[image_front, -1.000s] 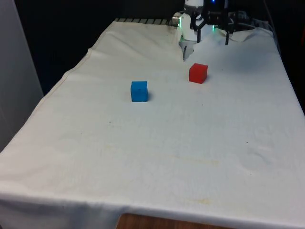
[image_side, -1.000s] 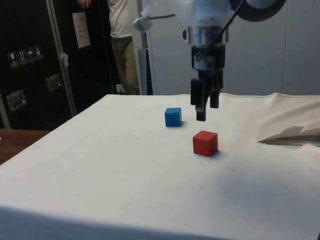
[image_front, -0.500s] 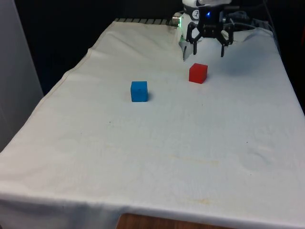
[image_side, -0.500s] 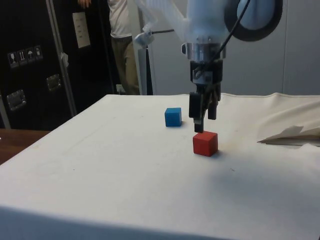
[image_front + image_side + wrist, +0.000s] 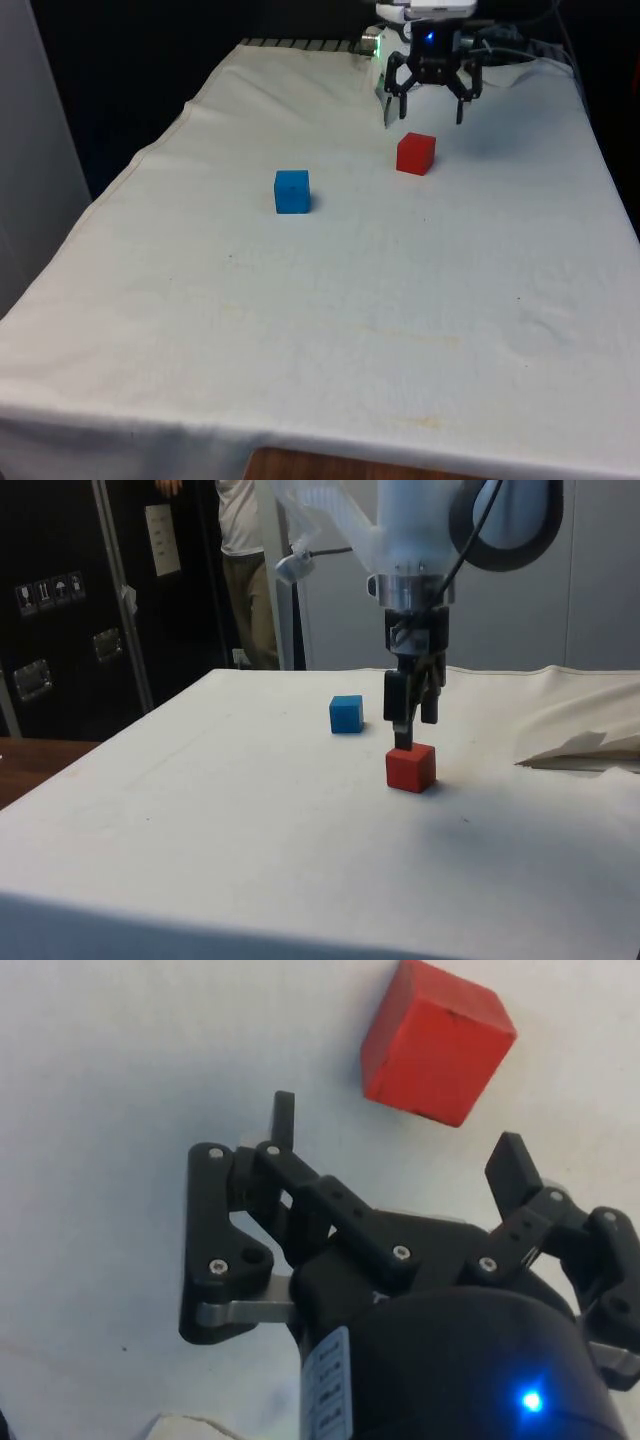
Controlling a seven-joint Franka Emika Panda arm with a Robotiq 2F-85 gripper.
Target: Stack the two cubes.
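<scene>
Hovering with its fingers spread apart, the gripper [image 5: 431, 103] stood just above the red cube [image 5: 415, 153], with the blue cube [image 5: 292, 191] well aside; the pick-up step seemingly called for centring, then descent.

premises appear to be a robotics lab or test room. a table [image 5: 200, 820] under a white cloth stands beside dark cabinets [image 5: 60, 610] bearing labels. a person [image 5: 240, 570] stands behind, by pale wall panels [image 5: 600, 580].
</scene>
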